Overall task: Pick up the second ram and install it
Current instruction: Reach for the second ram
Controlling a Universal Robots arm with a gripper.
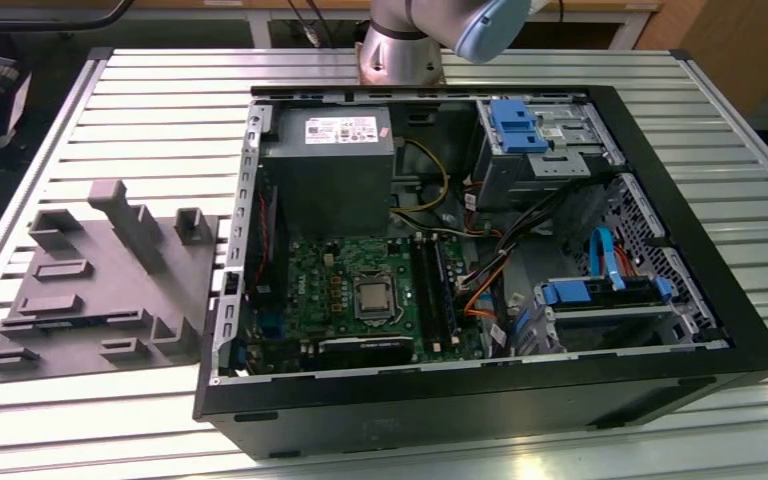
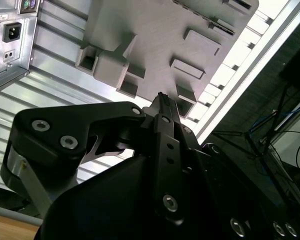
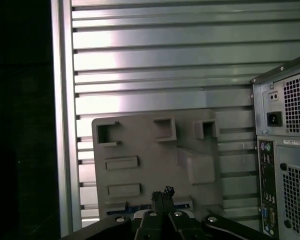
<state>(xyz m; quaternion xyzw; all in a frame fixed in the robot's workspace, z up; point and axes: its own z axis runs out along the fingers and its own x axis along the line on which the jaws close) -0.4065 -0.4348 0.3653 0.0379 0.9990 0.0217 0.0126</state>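
Sitting in the fixture plate point(image 1: 124, 295), second ram point(image 1: 64, 322) looks slim, dark.

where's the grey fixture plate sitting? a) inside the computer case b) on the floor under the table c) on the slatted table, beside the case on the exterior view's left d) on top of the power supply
c: the grey fixture plate lies flat on the slatted table, just off the exterior view's left side of the open computer case.
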